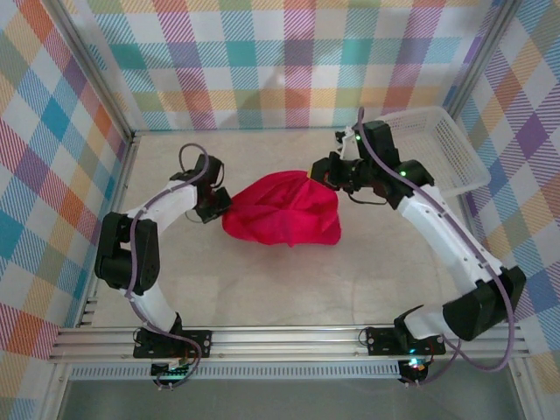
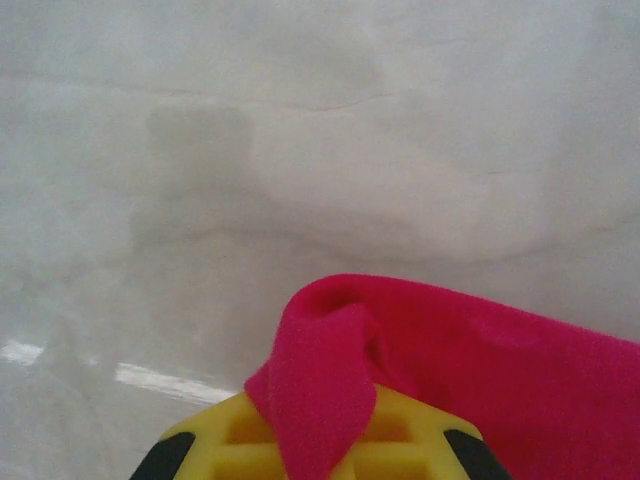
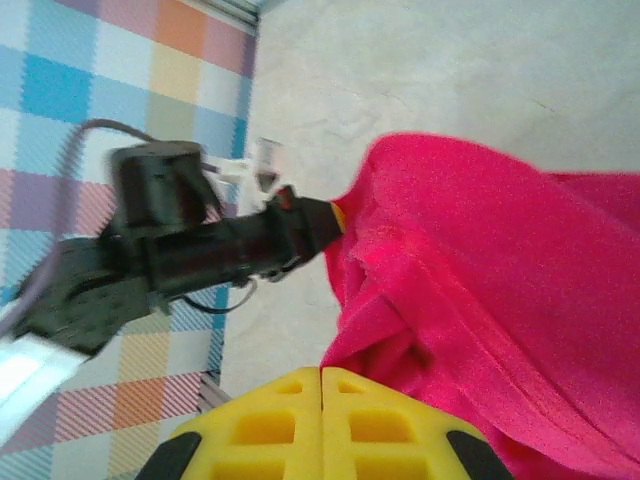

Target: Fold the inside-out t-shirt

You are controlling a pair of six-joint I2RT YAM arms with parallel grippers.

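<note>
Crimson t-shirt (image 1: pixel 282 210) sits bunched mid-table (image 1: pixel 262 289), strung btwn both grippers, w/ the white mesh basket (image 1: pixel 442 153) apart from it at the far right corner. Left gripper (image 1: pixel 224 208) pinches a fold at the shirt's left edge, cloth draped over its yellow fingers (image 2: pixel 225 442) in the left wrist view. Right gripper (image 1: pixel 327 178) has its fingers pressed together on the shirt's far right corner, fabric bunching at the tips.

White mesh basket (image 1: pixel 462 150) at the table's (image 1: pixel 262 289) far right corner, plaid walls (image 1: pixel 289 61), aluminium rail (image 1: pixel 289 337).
</note>
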